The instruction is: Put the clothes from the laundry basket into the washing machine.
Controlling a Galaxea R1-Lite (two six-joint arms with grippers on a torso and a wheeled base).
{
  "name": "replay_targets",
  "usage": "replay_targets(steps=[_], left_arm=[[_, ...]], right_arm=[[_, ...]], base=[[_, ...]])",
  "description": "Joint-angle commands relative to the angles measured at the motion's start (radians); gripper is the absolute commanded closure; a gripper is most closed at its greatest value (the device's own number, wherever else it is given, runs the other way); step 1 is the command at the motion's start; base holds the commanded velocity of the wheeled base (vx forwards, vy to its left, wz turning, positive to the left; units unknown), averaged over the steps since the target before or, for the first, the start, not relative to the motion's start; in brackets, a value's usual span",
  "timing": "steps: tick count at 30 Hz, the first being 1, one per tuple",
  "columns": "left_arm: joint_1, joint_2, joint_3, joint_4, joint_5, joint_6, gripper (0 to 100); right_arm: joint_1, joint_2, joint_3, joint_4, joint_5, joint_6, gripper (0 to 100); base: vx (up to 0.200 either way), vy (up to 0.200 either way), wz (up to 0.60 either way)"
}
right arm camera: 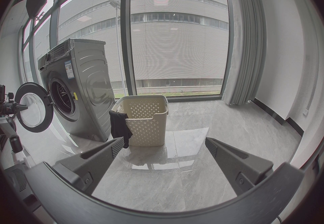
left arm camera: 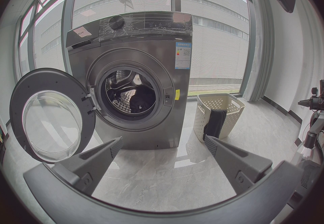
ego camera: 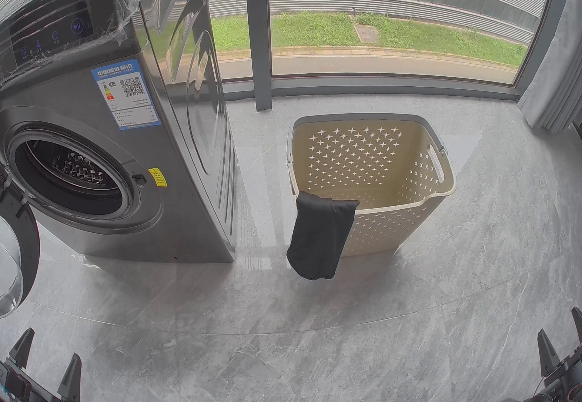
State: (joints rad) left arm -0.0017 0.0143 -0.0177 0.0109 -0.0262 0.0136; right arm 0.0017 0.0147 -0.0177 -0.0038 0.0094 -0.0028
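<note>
left gripper [left arm camera: 162,139], right gripper [right arm camera: 163,140] wide | cloth [ego camera: 320,233] over basket rim [ego camera: 400,204] | garment [left arm camera: 141,99] in drum [left arm camera: 117,101]

A laundry corner: washing machine [ego camera: 121,136], laundry basket [ego camera: 354,164], stone floor [ego camera: 364,330], tall windows [ego camera: 394,9].

The grey metal front-loading washing machine [ego camera: 73,100] is carrying a blue-and-white rectangular energy label [ego camera: 126,94] on its front, with a coloured scale and a square code; its print is showing too small to read. A small yellow sticker [ego camera: 157,176] is sitting lower down, its wording illegible. Blue icons are glowing on the film-wrapped dark control panel [ego camera: 54,27].
</note>
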Motion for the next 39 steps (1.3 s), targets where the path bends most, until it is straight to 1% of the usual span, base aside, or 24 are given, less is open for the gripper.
replay_targets(steps=[1,6,15,24,36,39], left_arm=[[0.0,-0.007,0.015,0.0,0.0,0.0,0],[0.002,-0.007,0.015,0.0,0.0,-0.001,0],[0.002,-0.007,0.015,0.0,0.0,-0.001,0],[0.002,-0.007,0.015,0.0,0.0,-0.001,0],[0.0,-0.007,0.015,0.0,0.0,-0.001,0],[0.0,-0.007,0.015,0.0,0.0,-0.001,0]], right_arm=[[0.001,-0.015,0.018,-0.001,0.001,0.0,0],[0.001,-0.015,0.018,-0.001,0.0,0.0,0],[0.001,-0.015,0.018,-0.001,0.0,0.0,0],[0.001,-0.015,0.018,-0.001,0.001,0.0,0],[0.001,-0.015,0.018,-0.001,0.0,0.0,0],[0.001,-0.015,0.018,-0.001,0.0,0.0,0]], base=[[0.0,0.0,0.0],[0.0,0.0,0.0],[0.0,-0.2,0.0],[0.0,0.0,0.0],[0.2,0.0,0.0],[0.0,0.0,0.0]])
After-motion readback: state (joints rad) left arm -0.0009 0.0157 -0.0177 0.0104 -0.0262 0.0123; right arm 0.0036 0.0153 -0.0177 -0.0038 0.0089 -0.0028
